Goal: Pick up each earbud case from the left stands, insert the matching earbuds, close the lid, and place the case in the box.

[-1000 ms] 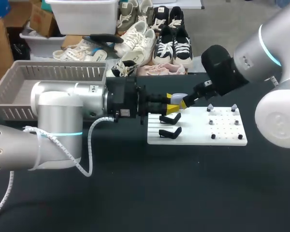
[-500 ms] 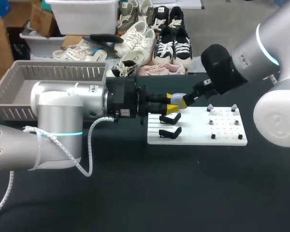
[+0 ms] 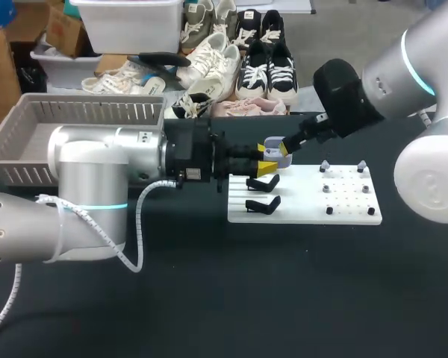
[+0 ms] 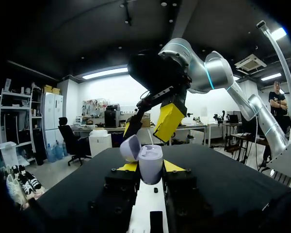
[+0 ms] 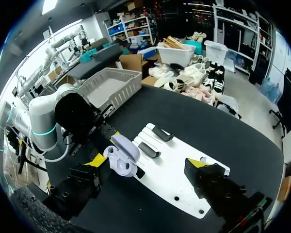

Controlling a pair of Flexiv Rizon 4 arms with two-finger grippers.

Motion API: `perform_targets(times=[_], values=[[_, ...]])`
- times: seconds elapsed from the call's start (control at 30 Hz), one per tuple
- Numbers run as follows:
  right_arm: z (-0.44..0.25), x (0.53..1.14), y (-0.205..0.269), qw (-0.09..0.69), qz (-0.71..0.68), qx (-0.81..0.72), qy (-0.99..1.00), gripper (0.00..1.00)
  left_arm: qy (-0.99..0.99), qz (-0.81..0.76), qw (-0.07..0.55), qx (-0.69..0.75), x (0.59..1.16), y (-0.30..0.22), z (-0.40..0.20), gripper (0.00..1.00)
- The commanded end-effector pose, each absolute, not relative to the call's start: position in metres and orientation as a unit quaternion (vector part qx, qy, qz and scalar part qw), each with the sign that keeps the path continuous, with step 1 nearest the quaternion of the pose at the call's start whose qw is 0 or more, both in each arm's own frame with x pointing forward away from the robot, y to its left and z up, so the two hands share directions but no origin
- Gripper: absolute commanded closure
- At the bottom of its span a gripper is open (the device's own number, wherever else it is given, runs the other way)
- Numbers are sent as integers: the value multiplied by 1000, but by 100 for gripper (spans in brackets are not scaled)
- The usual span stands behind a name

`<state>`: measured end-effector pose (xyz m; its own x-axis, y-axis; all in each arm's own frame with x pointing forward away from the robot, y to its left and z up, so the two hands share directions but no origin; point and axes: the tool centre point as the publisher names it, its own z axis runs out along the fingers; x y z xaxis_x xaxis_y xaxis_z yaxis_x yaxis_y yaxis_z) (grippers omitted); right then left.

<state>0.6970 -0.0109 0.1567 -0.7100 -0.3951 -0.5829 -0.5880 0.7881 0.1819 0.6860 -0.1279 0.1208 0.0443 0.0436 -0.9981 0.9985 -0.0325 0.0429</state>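
From the head view, yellow tips hide a small part of the case (image 3: 272, 142), and I cannot tell whether earbuds sit inside. My left gripper (image 4: 150, 167) clamps its base from both sides, lid open, above the board's (image 3: 343, 198) stand end. My right gripper (image 5: 146, 162) is spread wide around the case, and I cannot tell whether it touches.

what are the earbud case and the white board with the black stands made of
earbud case: likely smooth matte plastic, pale lavender, soft sheen.
white board: rigid flat sheet with drilled holes, plastic or painted, cannot tell.
black stands: probably moulded plastic.
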Motion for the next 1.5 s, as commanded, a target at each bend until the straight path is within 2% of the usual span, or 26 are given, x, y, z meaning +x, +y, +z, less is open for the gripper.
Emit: perform_targets(times=[0.03,0.2,0.4,0.57,0.83,1.13,1.5], values=[[165,698,-11,276,169,-270,907,0,492,-485,493,529,686,-128,120,100],[179,700,-19,291,142,-270,907,0,492,-485,493,529,686,-128,120,100],[186,703,-51,288,76,-261,918,0,492,-485,493,529,686,-128,120,100],[182,706,-84,261,-25,-245,933,0,492,-485,493,529,686,-128,120,100],[158,712,-127,189,-112,-210,953,0,492,-485,493,529,686,-128,120,100],[124,723,-148,141,-118,-183,966,0,492,-485,493,529,686,-128,120,100],[86,748,-158,124,-83,-135,980,0,492,-485,493,529,686,-128,120,100]])
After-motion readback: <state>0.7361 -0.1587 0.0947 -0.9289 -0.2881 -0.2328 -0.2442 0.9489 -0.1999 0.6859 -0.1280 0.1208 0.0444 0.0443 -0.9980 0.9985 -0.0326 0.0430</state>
